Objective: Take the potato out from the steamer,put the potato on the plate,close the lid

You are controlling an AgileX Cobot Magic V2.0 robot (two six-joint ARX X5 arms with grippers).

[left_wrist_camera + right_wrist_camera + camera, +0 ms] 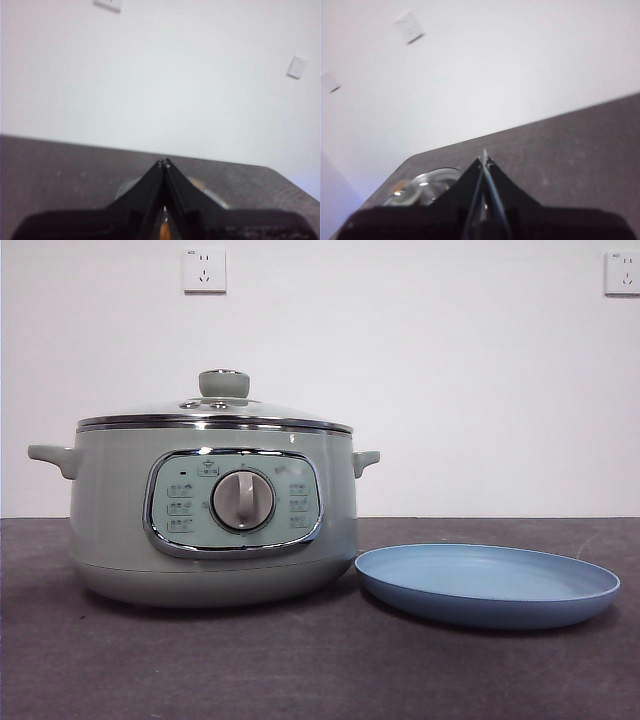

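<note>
currently lid (pixel 215 410) sits on steamer (pixel 210 515); potato not visible. plate (pixel 487 585) empty, just beside steamer. left gripper (pixel 164 162) and right gripper (pixel 484 159) both closed, holding nothing.

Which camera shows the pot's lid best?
The front view: the lid sits whole on the steamer, knob up. The right wrist view shows only a glassy piece behind its jaws; the left wrist view barely a sliver.
</note>
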